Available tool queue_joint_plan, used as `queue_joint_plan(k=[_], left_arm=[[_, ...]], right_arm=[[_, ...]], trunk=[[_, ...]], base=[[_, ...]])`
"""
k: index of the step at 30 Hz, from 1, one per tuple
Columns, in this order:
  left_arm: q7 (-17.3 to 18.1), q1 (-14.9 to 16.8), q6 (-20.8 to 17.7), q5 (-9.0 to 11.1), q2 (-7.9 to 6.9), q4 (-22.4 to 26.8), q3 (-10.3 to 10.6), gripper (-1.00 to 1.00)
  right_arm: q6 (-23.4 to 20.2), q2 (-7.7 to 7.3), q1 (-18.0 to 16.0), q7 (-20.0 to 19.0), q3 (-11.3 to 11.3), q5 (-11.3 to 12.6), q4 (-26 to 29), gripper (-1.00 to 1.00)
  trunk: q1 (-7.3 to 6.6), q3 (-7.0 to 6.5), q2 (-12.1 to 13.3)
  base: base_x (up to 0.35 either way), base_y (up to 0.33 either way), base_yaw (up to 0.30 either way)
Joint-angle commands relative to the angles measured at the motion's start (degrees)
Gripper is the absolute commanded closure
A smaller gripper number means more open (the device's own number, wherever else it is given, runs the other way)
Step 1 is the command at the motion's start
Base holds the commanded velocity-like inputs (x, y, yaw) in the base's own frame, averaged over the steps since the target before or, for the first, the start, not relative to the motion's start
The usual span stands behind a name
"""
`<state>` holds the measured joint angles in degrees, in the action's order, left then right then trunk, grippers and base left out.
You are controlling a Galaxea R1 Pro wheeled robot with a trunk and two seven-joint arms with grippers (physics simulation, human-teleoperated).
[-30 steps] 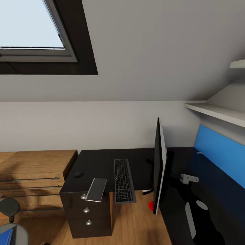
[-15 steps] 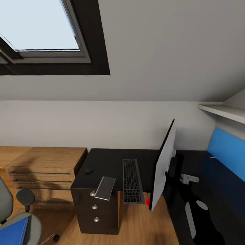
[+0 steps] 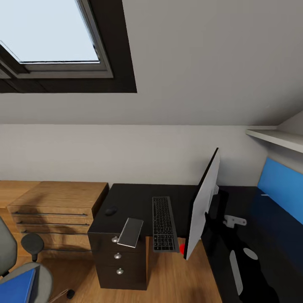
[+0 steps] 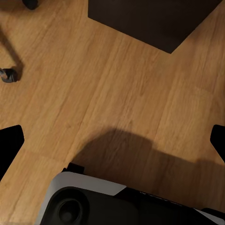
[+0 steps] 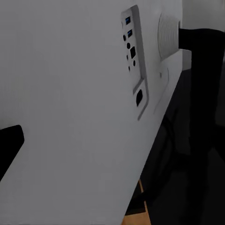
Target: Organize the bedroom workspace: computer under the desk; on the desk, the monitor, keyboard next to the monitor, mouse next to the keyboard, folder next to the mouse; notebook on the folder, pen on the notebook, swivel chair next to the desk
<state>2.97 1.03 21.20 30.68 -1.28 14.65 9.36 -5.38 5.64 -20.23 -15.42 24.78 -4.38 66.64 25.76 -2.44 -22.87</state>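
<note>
Monitor (image 3: 204,206) stands centre-right on desk (image 3: 130,198), keyboard (image 3: 163,223) alongside, mouse (image 3: 110,211) near; folder (image 3: 17,287) waits on swivel chair (image 3: 8,252) (lower left). Fingers' spread: can't tell, prob. idle.

**Non-task items in view**

Skylight window (image 3: 50,38), dark frame, set in sloped ceiling. Light wooden dresser (image 3: 57,212) against white wall. Blue wall panel (image 3: 280,185) below a white shelf (image 3: 275,138). Wood-plank floor (image 4: 117,98), shadowed.
</note>
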Motion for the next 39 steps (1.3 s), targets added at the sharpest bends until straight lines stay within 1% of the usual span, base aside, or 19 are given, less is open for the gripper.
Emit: queue_joint_plan(k=[1, 9, 12, 13, 15, 16, 17, 18, 19, 21, 22, 25, 33, 39], left_arm=[[0.3, 0.0, 0.2, 0.6, -0.03, -0.1, 0.3, -1.0], [0.3, 0.0, 0.2, 0.6, -0.03, -0.1, 0.3, -1.0], [0.3, 0.0, 0.2, 0.6, -0.03, -0.1, 0.3, -1.0], [0.3, 0.0, 0.2, 0.6, -0.03, -0.1, 0.3, -1.0], [0.3, 0.0, 0.2, 0.6, -0.03, -0.1, 0.3, -1.0], [0.3, 0.0, 0.2, 0.6, -0.03, -0.1, 0.3, -1.0], [0.3, 0.0, 0.2, 0.6, -0.03, -0.1, 0.3, -1.0], [0.3, 0.0, 0.2, 0.6, -0.03, -0.1, 0.3, -1.0], [0.3, 0.0, 0.2, 0.6, -0.03, -0.1, 0.3, -1.0], [0.3, 0.0, 0.2, 0.6, -0.03, -0.1, 0.3, -1.0], [0.3, 0.0, 0.2, 0.6, -0.03, -0.1, 0.3, -1.0], [0.3, 0.0, 0.2, 0.6, -0.03, -0.1, 0.3, -1.0], [0.3, 0.0, 0.2, 0.6, -0.03, -0.1, 0.3, -1.0], [0.3, 0.0, 0.2, 0.6, -0.03, -0.1, 0.3, -1.0]], right_arm=[[-0.2, 0.05, 0.0, -0.5, 0.3, -0.5, 0.1, -1.0], [0.2, -0.38, 0.0, -0.2, 0.7, -0.5, -0.1, -1.0], [0.3, -0.83, 0.0, -0.1, 2.4, -0.5, -0.8, -1.0], [0.7, -1.03, 0.0, -0.1, 3.7, -0.5, -1.4, -1.0], [1.5, -1.23, -0.1, -0.1, 5.0, -0.5, -2.1, -1.0], [2.9, -1.39, 0.0, -0.1, 6.2, -0.5, -2.9, -1.0], [3.8, -1.47, -0.1, -0.1, 6.7, -0.5, -3.3, -1.0], [6.0, -1.58, -0.1, -0.1, 7.4, -0.5, -4.2, -1.0], [7.2, -1.62, -0.1, -0.1, 7.6, -0.5, -4.7, -1.0], [9.6, -1.79, 0.0, 0.0, 8.0, -0.6, -5.7, -1.0], [11.8, -2.04, 0.0, 0.0, 8.2, -0.6, -7.0, -1.0], [14.2, -2.46, -0.1, 0.0, 8.4, -0.7, -9.2, -1.0], [16.3, -4.36, -0.1, 0.0, 8.4, -0.7, -14.0, -1.0], [16.8, -4.69, -0.1, -0.1, 8.2, -0.6, -14.7, -1.0]], trunk=[[0.02, 0.02, 0.0], [0.02, 0.02, 0.0], [0.02, 0.02, 0.0], [0.02, 0.02, 0.0], [0.02, 0.02, 0.0], [0.02, 0.02, 0.0], [0.02, 0.02, 0.0], [0.02, 0.02, 0.0], [0.02, 0.02, 0.0], [0.02, 0.02, 0.0], [0.02, 0.02, 0.0], [0.02, 0.02, 0.0], [0.02, 0.02, 0.0], [0.02, 0.02, 0.0]], base=[[0.0, 0.0, 0.0], [0.0, 0.0, 0.0], [0.0, 0.0, 0.0], [0.0, 0.0, 0.0], [0.0, 0.0, 0.0], [0.0, 0.0, 0.0], [0.0, 0.0, 0.0], [0.0, 0.0, 0.0], [0.0, 0.0, 0.0], [0.0, 0.0, 0.0], [0.0, 0.0, 0.0], [0.0, 0.0, 0.0], [0.0, 0.0, 0.0], [0.0, 0.0, 0.0]])
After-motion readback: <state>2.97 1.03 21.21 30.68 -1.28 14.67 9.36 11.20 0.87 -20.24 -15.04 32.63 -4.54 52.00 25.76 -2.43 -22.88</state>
